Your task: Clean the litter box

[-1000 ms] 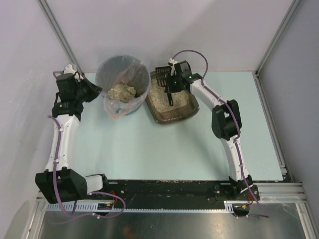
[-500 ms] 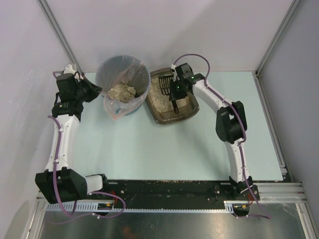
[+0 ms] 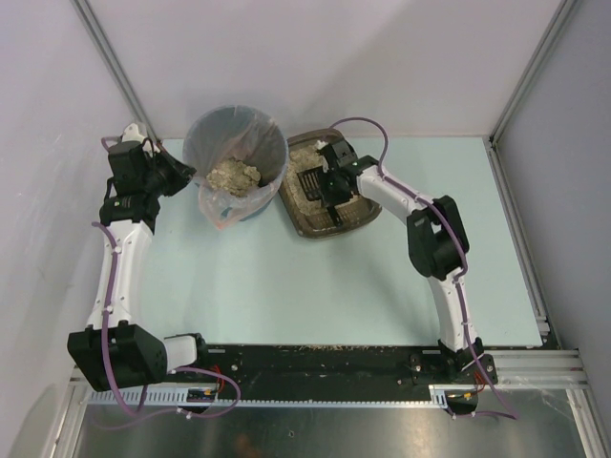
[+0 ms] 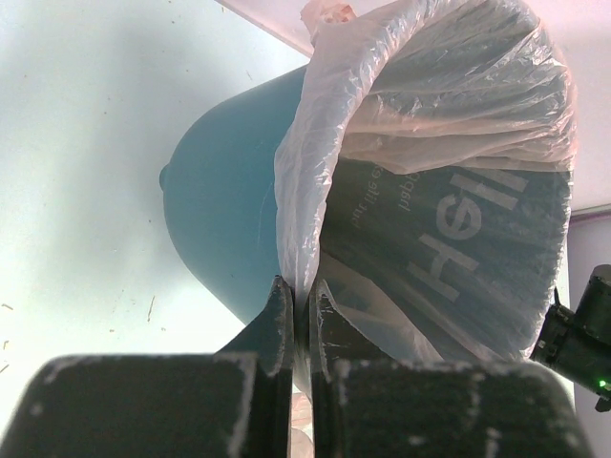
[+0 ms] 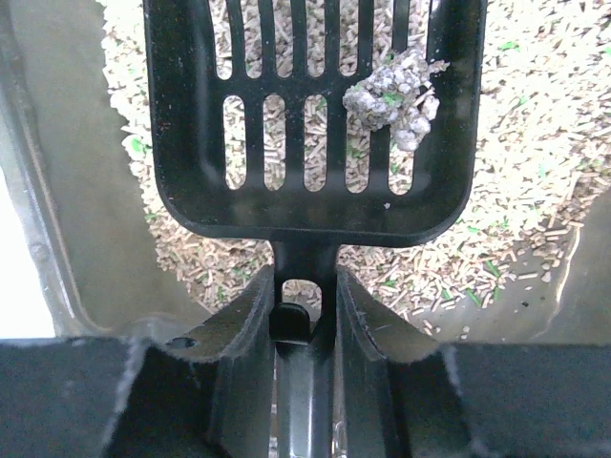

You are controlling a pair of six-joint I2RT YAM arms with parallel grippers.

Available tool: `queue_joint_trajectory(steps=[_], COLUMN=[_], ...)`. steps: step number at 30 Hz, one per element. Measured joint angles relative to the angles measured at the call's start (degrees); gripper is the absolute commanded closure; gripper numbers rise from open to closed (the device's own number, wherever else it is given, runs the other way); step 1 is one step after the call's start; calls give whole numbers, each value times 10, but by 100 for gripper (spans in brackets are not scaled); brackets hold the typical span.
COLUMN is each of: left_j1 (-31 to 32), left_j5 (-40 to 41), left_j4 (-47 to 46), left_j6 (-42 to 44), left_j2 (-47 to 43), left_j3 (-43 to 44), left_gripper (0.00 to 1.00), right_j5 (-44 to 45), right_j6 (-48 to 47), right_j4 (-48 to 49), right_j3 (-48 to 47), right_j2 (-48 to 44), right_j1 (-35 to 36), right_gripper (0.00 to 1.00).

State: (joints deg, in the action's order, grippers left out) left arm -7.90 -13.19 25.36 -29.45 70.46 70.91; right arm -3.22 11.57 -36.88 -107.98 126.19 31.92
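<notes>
The grey-brown litter box [image 3: 329, 227] with beige pellets sits right of the teal bin [image 3: 205, 129]. My right gripper [image 3: 323, 183] is over the box, shut on the handle of a black slotted scoop [image 3: 307, 181]. In the right wrist view the gripper [image 5: 305, 296] clamps the scoop [image 5: 191, 143] just above the pellets. A grey clump [image 5: 391, 95] lies in the scoop's right side. My left gripper [image 3: 186, 175] is shut on the bin's clear liner at its left rim. The left wrist view shows the gripper [image 4: 301, 296] pinching the liner [image 4: 430, 76].
The bin holds a heap of dumped litter [image 3: 234, 176]. The litter box wall [image 5: 67, 172] rises to the left of the scoop. White enclosure walls and metal posts stand behind and at both sides. The light-blue table [image 3: 286, 277] spreads in front.
My right gripper has carried the scoop from above the box's far rim toward the front, into the box. The left arm has not moved.
</notes>
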Motion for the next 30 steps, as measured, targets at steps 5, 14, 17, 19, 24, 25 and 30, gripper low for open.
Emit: queue_joint_trajectory(steps=[5,14,17,19,24,25,30], left_j1=[0,0,0,0,0,0,0], left_j5=[0,0,0,0,0,0,0], left_j4=[0,-2,-2,-3,-7,-7,-8], left_j6=[0,0,0,0,0,0,0], left_j2=[-1,-4,-4,-4,-5,-5,-5], left_j3=[-1,-5,-5,-6,-8,-9,-9], left_gripper=[100,100,100,100,100,100,100], right_j5=[37,72,80,86,102,108,133], right_j6=[-6,-18,-17,-19,-46,-53,-115], right_j4=[26,75,69,61,64,71,110], right_j3=[27,75,75,73,96,111,201], right_j2=[-1,-24,-29,-30,-54,-68,-146], right_j1=[11,24,25,25,25,25,23], right_gripper=[48,72,87,95,100,100,100])
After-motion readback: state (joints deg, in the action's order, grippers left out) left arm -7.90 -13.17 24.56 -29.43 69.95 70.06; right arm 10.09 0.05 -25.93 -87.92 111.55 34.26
